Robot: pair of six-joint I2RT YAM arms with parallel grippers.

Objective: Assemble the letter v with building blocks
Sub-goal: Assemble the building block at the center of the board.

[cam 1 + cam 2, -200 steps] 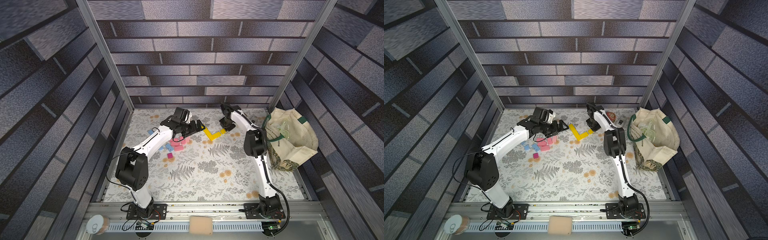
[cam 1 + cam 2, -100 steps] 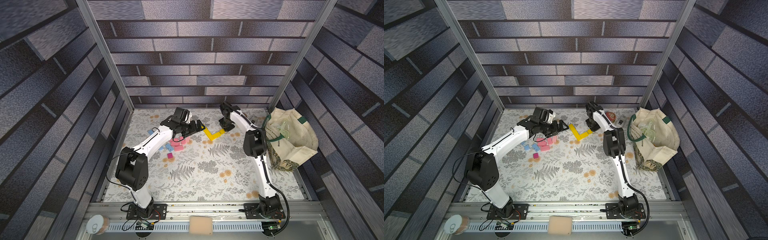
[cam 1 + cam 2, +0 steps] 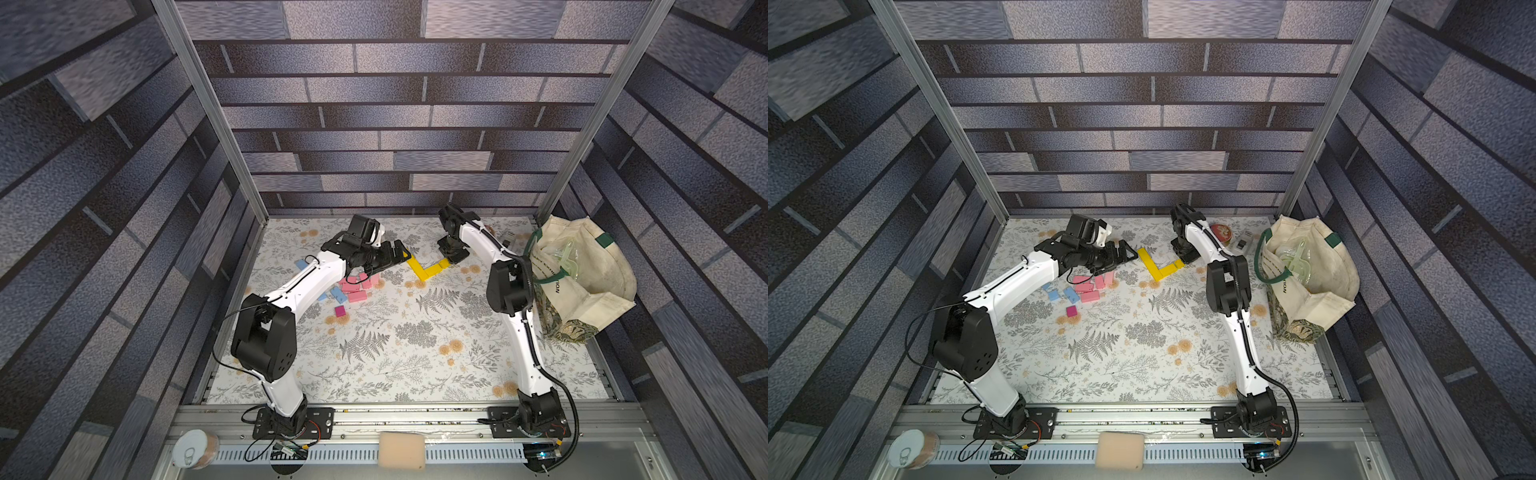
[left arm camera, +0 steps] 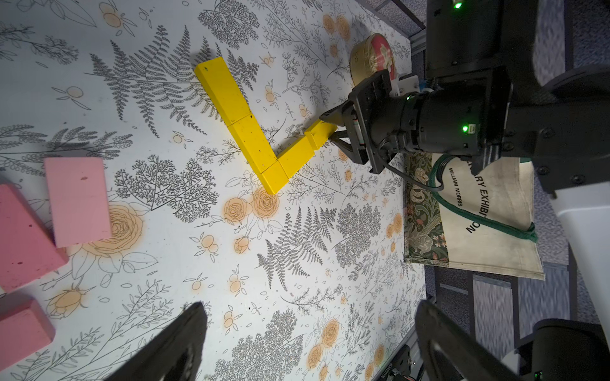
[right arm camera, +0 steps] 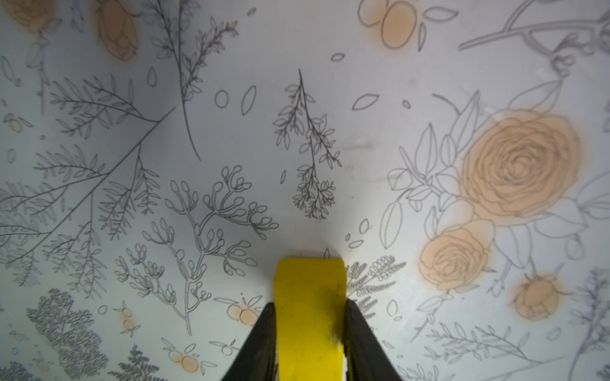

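Your tote bag (image 3: 602, 286), at two o'clock on the bench (image 3: 395, 353), holds a pale green plastic item (image 3: 567, 255). The yellow blocks (image 3: 428, 268) form an angle at twelve o'clock. Your right end effector (image 5: 310, 306) straddles their end block; clamped or released, you cannot tell. Your left end effector (image 4: 312, 310) gapes wide.
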